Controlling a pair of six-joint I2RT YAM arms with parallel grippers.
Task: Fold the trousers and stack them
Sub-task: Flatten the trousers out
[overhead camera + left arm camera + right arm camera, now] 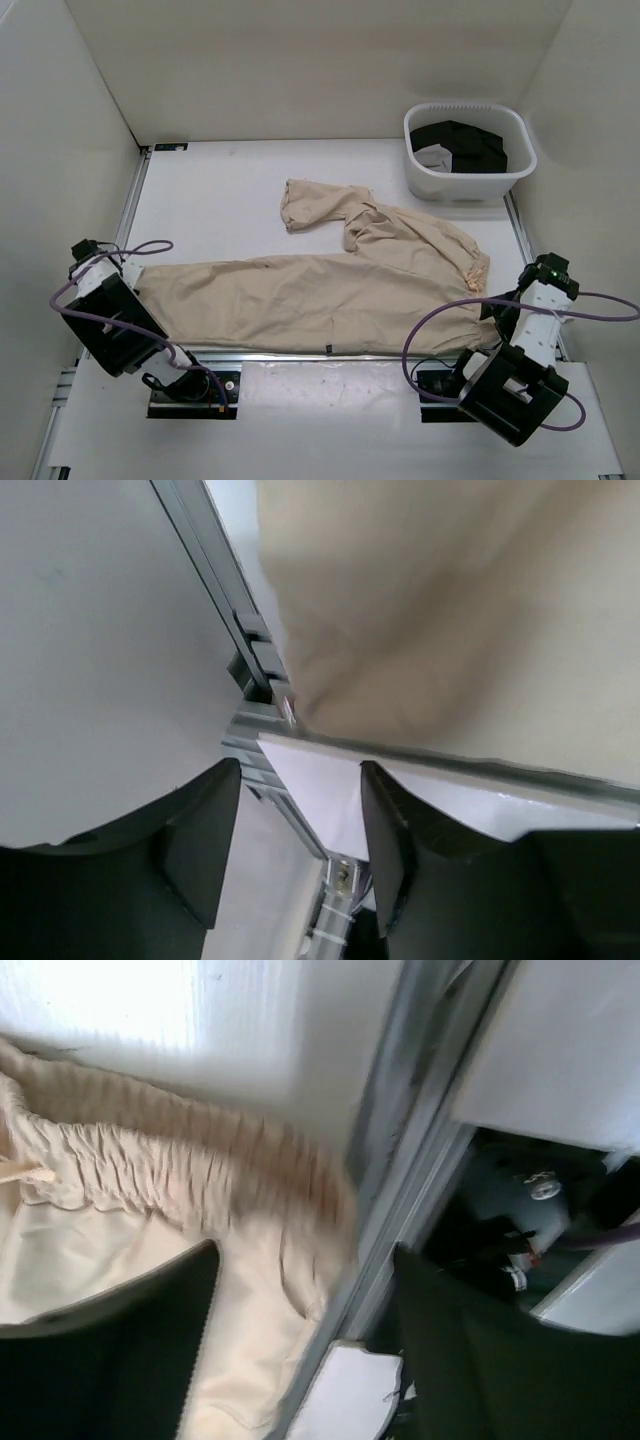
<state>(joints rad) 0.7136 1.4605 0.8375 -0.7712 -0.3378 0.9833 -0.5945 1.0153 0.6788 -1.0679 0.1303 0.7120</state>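
Note:
The beige trousers (330, 285) lie spread on the white table, one long leg running left along the near edge, the other bunched up toward the middle back (315, 205). The gathered waist (478, 270) lies at the right. My left gripper (140, 270) is open and empty just beyond the leg's left end; its view shows beige cloth (450, 610) ahead of the fingers (205, 840). My right gripper (495, 312) is open and empty beside the waist; its view shows the gathered elastic waistband (150, 1165) under the fingers (130, 1350).
A white basket (468, 175) holding black garments (462, 145) stands at the back right. Metal rails (350, 355) edge the table at the near side. White walls close in the left, right and back. Purple cables loop off both arms.

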